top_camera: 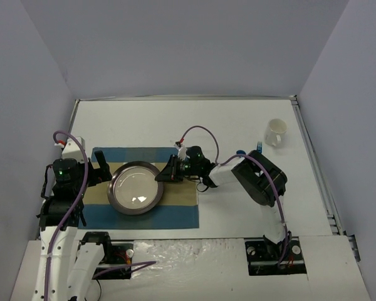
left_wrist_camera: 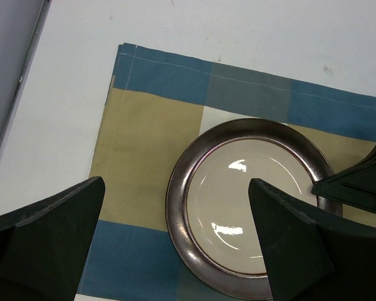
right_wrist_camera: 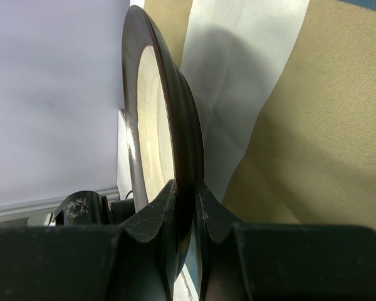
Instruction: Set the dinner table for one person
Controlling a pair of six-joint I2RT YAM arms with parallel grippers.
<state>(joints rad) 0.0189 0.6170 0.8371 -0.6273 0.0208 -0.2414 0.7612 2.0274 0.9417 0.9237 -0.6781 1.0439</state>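
Observation:
A round plate (top_camera: 135, 187) with a dark brown rim and a cream centre lies on the blue-and-tan checked placemat (top_camera: 175, 214), at the front left of the white dinner table (top_camera: 175, 122). My right gripper (top_camera: 166, 174) is shut on the plate's right rim. In the right wrist view its fingers (right_wrist_camera: 187, 194) pinch the rim of the plate (right_wrist_camera: 163, 125) over the placemat (right_wrist_camera: 313, 125). My left gripper (top_camera: 103, 169) is open and empty, just left of the plate. In the left wrist view it (left_wrist_camera: 175, 183) hovers over the plate (left_wrist_camera: 232, 188) and the placemat (left_wrist_camera: 144, 138).
A white cup (top_camera: 276, 132) stands at the back right of the table. A small blue-handled utensil (top_camera: 258, 148) lies near it, partly hidden behind the right arm. Grey walls enclose the table on three sides.

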